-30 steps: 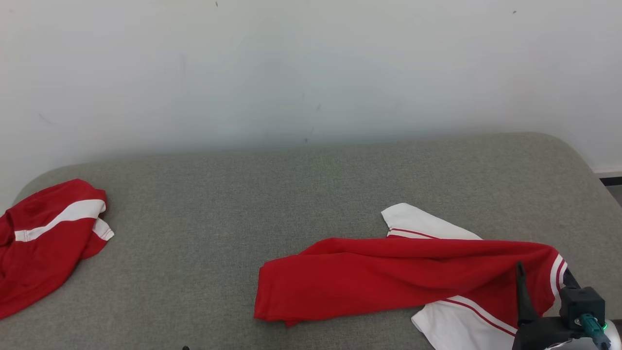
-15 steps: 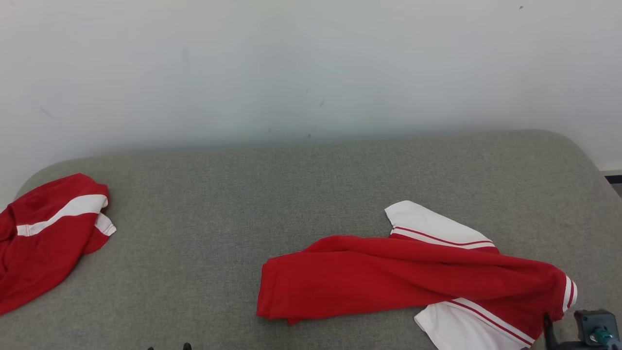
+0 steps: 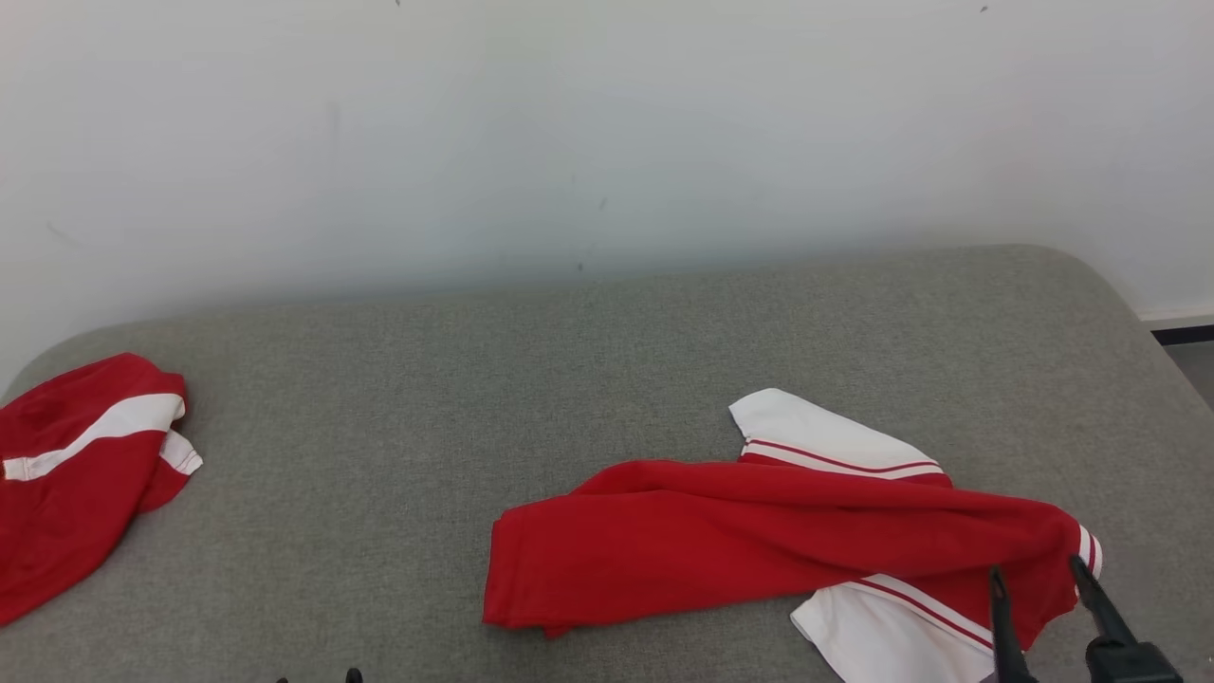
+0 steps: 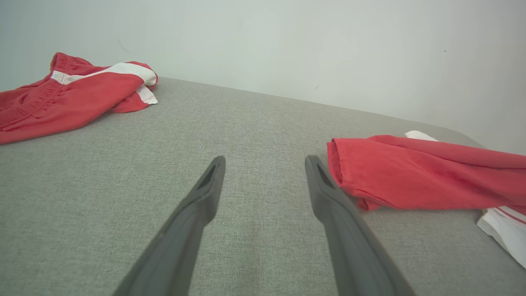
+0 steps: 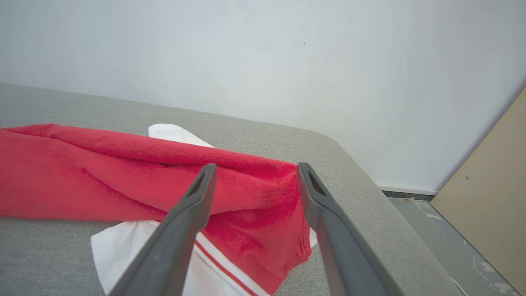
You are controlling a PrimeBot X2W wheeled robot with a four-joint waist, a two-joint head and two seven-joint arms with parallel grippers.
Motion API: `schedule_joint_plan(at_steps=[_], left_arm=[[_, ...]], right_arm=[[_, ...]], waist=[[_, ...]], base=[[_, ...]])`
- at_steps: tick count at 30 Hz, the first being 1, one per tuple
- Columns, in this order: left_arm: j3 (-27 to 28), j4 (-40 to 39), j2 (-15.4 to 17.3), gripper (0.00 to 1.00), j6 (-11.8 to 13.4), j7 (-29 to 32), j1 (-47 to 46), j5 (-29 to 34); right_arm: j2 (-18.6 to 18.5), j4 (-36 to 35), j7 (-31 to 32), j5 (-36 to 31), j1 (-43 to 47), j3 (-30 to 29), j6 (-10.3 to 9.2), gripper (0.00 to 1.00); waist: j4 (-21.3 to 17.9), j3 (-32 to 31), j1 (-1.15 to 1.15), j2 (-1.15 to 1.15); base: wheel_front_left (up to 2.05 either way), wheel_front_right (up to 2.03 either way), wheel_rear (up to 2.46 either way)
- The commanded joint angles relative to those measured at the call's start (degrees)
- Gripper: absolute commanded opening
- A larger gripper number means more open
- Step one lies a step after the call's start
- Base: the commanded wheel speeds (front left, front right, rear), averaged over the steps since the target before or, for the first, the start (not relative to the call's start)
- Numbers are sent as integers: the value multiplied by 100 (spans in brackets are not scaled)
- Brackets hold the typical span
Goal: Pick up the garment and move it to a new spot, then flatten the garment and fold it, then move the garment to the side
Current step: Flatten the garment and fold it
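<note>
Right of centre on the grey worktop (image 3: 569, 379), toward the near edge: red garment (image 3: 759, 541), bunched into a long roll. White parts with thin red stripes poking out at the back and at the near right.

Over its right end: right end effector (image 3: 1036, 567), fingers spread wide, nothing gripped. Contact with the cloth impossible to tell.

Left end effector (image 4: 265, 158) likewise wide and empty, low over bare worktop, just beside the garment's left hem.

Broad open stretch of worktop between the garment and a second red-and-white piece (image 3: 66, 474) — that one heaped at the far left edge.

Back edge against a white wall (image 3: 607, 142). Rounded right corner — beyond it grey floor (image 5: 431, 230) and a tan panel (image 5: 493, 185).
</note>
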Motion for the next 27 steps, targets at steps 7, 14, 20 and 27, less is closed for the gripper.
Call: schedule_joint_plan(at_steps=[7, 14, 20, 27], left_arm=[[17, -2, -15, 100, 8, -19, 56, -2], [-27, 17, -16, 100, 8, -19, 70, -75], [-333, 277, 43, 100, 8, -19, -288, -109], [-781, 1384, 178, 100, 9, 377, -1492, -460]], right_arm=[[174, -612, -249, 359, 546, 855, -15, 100], [185, -541, -304, 525, 666, 1236, -15, 100], [195, -496, -296, 571, 603, 1296, -15, 100], [202, -429, -268, 645, 546, 1389, -15, 100]], waist=[[-113, -85, 0, 0], [-58, -167, 0, 0], [-90, -181, 0, 0], [-278, -79, 0, 0]], base=[[0, 0, 0], [0, 0, 0], [0, 0, 0], [0, 0, 0]])
